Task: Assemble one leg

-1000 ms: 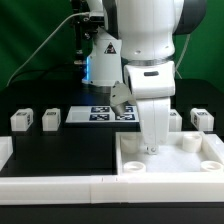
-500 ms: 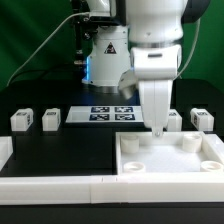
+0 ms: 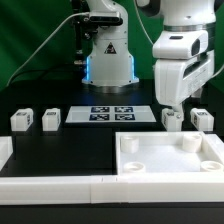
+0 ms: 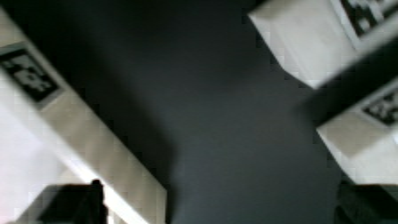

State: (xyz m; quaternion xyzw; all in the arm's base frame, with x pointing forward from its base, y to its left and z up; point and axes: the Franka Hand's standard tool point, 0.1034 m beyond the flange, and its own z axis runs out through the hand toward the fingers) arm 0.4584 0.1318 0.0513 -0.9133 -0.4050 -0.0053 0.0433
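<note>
The leg (image 3: 171,118) that matters here stands on the black counter (image 3: 60,150) toward the exterior view's right, just behind the back rim of the large tray-like piece (image 3: 124,155), with a plain end turned to the camera. It is a long block lying down, its long axis pointing away from the camera; a grip across its two side faces looks the natural one.

The gripper (image 3: 169,104) hangs off to one side of it, close but with a sliver of clearance, and not touching. So the leg does not lie directly below the jaws, and the coming move is likely up and away to the right rather than a descent.

A second leg (image 3: 203,119) sits just beside the first, further to the exterior view's right, and could crowd the outer finger. Two more legs (image 3: 20,120) stand well apart at the exterior view's left, beyond the marker board (image 3: 112,113).

The jaws are spread, though the exterior view shows them as one pale wedge, and the wrist view is blurred. They appear to carry nothing.
</note>
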